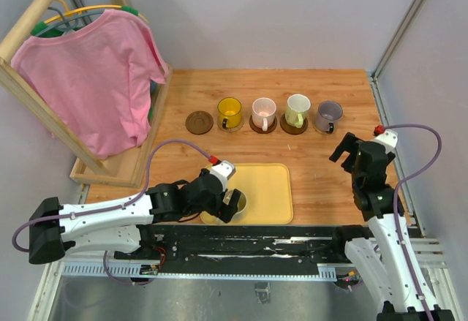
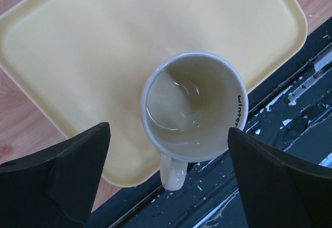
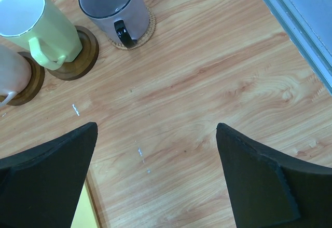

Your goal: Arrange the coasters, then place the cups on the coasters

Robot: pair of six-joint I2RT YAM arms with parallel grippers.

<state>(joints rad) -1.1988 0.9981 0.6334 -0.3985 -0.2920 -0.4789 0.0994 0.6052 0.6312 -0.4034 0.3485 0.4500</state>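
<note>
Coasters lie in a row at the back of the table. The leftmost dark brown coaster (image 1: 199,122) is bare. The yellow cup (image 1: 229,112), the pink cup (image 1: 264,112), the pale green cup (image 1: 297,110) and the grey-purple cup (image 1: 329,115) each stand on a coaster. The cream cup (image 2: 193,106) stands upright at the near corner of the yellow tray (image 2: 104,41), handle toward the table's front edge. My left gripper (image 2: 168,129) hangs open over it, a finger on either side, apart from it. My right gripper (image 3: 155,128) is open above bare wood, near the grey-purple cup (image 3: 111,4) and green cup (image 3: 36,23).
A pink shirt (image 1: 95,80) hangs on a wooden rack (image 1: 117,167) at the back left. A metal frame rail (image 1: 387,109) runs along the table's right side. A black rail (image 2: 290,108) borders the front edge just past the tray.
</note>
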